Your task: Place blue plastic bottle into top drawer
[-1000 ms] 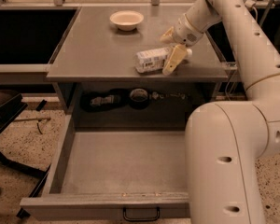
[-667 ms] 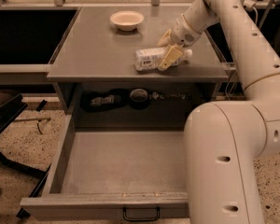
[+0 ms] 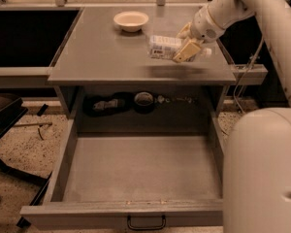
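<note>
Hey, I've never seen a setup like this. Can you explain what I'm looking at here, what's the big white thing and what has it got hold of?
The big white shapes on the right are parts of a robot's one arm. There is only this one view, looking down on the scene from the front; where the camera sits isn't known. At the arm's end is a two-finger gripper, over the right side of a grey table. It is shut on a small bottle, held lying sideways; the shadow beneath suggests it hangs just above the tabletop. A cream bowl stands further back. Under the tabletop is a shelf with small dark objects, and below that a wide drawer pulled open.
</note>
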`<action>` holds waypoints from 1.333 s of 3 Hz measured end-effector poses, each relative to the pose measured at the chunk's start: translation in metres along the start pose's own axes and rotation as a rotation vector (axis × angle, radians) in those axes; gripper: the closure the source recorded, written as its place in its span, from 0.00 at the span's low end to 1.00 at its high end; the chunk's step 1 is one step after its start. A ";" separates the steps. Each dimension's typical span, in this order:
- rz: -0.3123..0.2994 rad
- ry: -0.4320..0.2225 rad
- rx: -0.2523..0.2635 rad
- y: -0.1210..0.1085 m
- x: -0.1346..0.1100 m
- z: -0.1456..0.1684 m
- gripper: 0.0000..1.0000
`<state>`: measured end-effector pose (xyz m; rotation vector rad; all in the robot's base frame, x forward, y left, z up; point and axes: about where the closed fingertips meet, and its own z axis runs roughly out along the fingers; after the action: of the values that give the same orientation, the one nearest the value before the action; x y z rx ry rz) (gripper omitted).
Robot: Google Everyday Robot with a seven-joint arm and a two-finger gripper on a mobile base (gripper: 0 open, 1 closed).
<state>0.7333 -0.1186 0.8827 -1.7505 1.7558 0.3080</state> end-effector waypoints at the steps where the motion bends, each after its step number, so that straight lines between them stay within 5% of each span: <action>1: 0.013 -0.051 0.191 0.012 -0.016 -0.079 1.00; 2: 0.017 -0.103 0.348 0.042 -0.039 -0.138 1.00; 3: 0.047 -0.158 0.419 0.078 -0.053 -0.145 1.00; 4: 0.076 -0.146 0.311 0.126 -0.040 -0.082 1.00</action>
<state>0.5874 -0.1218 0.9360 -1.4086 1.6673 0.1777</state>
